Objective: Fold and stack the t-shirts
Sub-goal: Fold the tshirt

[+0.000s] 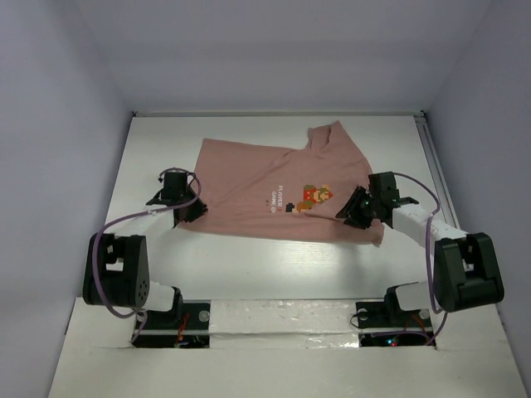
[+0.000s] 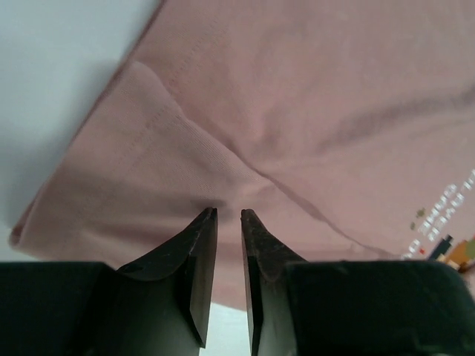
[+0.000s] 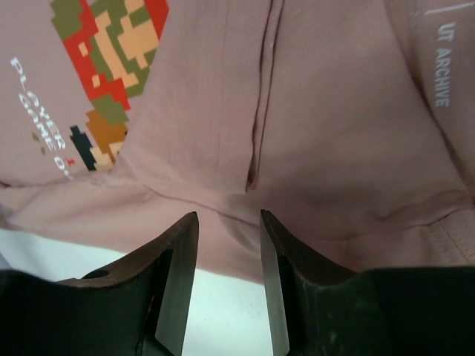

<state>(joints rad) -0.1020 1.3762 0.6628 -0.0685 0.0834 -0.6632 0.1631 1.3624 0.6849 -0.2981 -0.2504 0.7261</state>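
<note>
The salmon-pink t-shirt [image 1: 257,178] lies spread on the white table, partly folded, its pixel-figure print [image 1: 314,197] and white text facing up. My left gripper [image 1: 196,212] is at the shirt's near-left edge. In the left wrist view the gripper [image 2: 228,213] has its jaws a narrow gap apart, tips on a crease of the cloth [image 2: 297,89]. My right gripper [image 1: 345,214] is at the near-right edge. In the right wrist view the gripper [image 3: 228,215] is open over the hem [image 3: 334,148], beside the print [image 3: 111,59].
The white table [image 1: 241,265] is walled by grey panels on three sides. A metal rail [image 1: 433,157] runs along the right edge. The arm bases and purple cables [image 1: 108,249] sit at the near edge.
</note>
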